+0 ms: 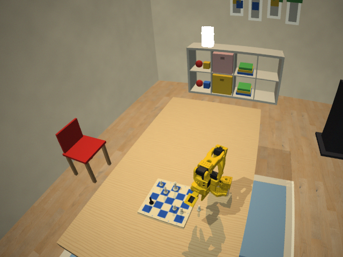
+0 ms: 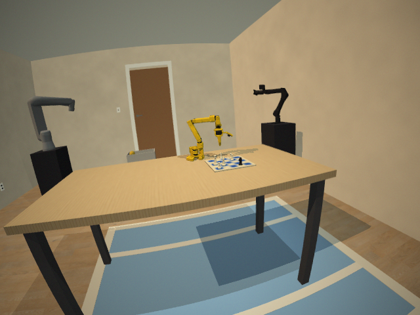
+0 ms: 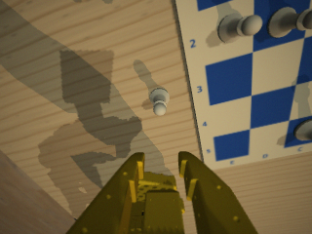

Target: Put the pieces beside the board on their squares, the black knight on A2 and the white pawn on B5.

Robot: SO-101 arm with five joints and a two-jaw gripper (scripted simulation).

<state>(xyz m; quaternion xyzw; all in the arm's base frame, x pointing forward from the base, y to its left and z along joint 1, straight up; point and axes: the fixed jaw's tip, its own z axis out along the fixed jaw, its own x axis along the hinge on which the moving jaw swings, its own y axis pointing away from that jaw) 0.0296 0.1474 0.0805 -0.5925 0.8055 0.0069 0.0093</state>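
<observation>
The blue and white chessboard lies on the table in front of my arm; it also shows in the exterior view and in the wrist view. The black knight stands upright on a square at the board's left edge, also visible in the exterior view. The white pawn stands upright on the table just off the board's right edge, beside row 3 in the wrist view. My gripper hangs high above the table near that edge, behind the pawn, open and empty; it also shows in the top view.
Several white pieces stand on the board, two near row 2 and others on the far squares. The arm's base sits right of the board. A red chair and a shelf stand off the table.
</observation>
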